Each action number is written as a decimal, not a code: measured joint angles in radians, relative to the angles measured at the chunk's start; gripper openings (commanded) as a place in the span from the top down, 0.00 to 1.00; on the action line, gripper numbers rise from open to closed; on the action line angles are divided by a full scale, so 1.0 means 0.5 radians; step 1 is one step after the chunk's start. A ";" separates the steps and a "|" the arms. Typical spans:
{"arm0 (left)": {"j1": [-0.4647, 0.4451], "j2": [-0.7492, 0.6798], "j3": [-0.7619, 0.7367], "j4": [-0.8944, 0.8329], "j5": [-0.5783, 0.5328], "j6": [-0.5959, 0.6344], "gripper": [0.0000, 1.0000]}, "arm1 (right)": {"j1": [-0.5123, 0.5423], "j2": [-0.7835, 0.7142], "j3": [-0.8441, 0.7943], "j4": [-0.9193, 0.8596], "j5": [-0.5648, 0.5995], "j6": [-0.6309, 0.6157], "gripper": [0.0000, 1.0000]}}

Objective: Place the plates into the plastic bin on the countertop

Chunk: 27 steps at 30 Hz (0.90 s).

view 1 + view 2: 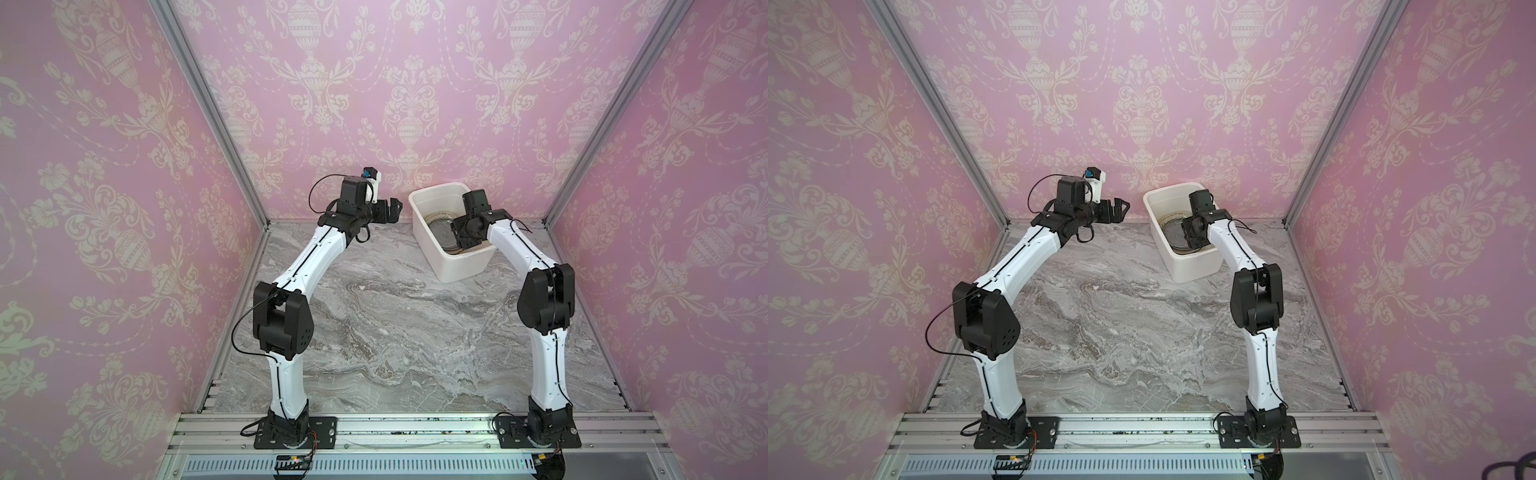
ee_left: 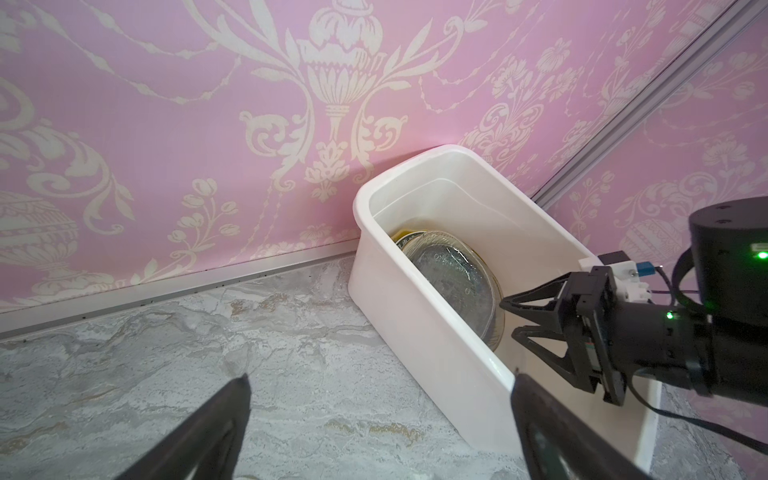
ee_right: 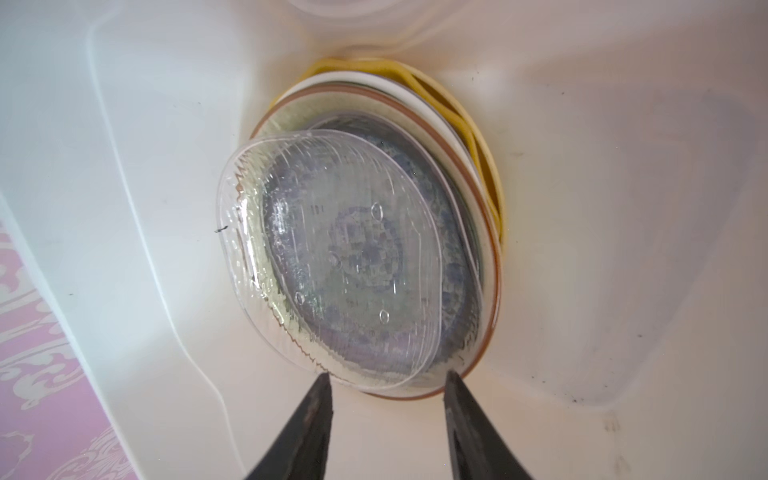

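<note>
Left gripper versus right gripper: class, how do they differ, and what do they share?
The left gripper hangs outside the bin, above the countertop; the right gripper reaches into the bin. The left gripper's jaws gape wider than the right gripper's. Both are open and empty.

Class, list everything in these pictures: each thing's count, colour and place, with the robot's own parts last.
plastic bin: one, white, slightly right of centre on the countertop, by the back wall.
plates: one stack, count unclear; clear glass on top, blue-patterned, brown-rimmed, white and yellow beneath; inside the bin.
countertop: one, grey marble-patterned, under everything.
walls: three, pink with cream ornament, around the countertop.
metal rail: one, silver, near edge, bearing both arm bases.
left claw: one, black, open, in the air left of the bin.
right claw: one, black, open, inside the bin at the plates' edge.
</note>
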 measured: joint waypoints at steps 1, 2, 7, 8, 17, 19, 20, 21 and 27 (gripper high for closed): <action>0.000 -0.031 -0.047 0.025 -0.027 -0.004 0.01 | -0.002 -0.036 -0.011 0.001 0.011 -0.030 0.52; 0.000 -0.062 -0.092 0.042 -0.049 -0.005 0.01 | -0.002 -0.074 -0.022 0.008 0.023 -0.059 0.51; 0.000 -0.365 -0.510 0.298 -0.350 -0.014 0.01 | -0.002 -0.339 -0.182 0.214 0.020 -0.394 0.45; 0.000 -0.423 -0.587 0.339 -0.410 -0.014 0.01 | -0.002 -0.397 -0.229 0.273 0.005 -0.481 0.44; 0.095 -0.951 -1.248 0.534 -1.082 0.011 0.01 | -0.012 -1.289 -1.225 0.880 -0.054 -1.559 0.35; 0.187 -1.076 -1.433 0.521 -1.197 -0.060 0.01 | -0.031 -1.540 -1.527 1.028 -0.025 -1.788 0.36; 0.236 -1.127 -1.510 0.502 -1.248 -0.098 0.01 | -0.042 -1.646 -1.660 1.089 -0.008 -1.872 0.36; 0.298 -1.193 -1.605 0.487 -1.310 -0.153 0.01 | -0.063 -1.778 -1.830 1.162 0.014 -1.968 0.37; 0.546 -1.559 -2.061 0.369 -1.606 -0.336 0.01 | -0.245 -2.274 -2.495 1.317 0.134 -2.280 0.35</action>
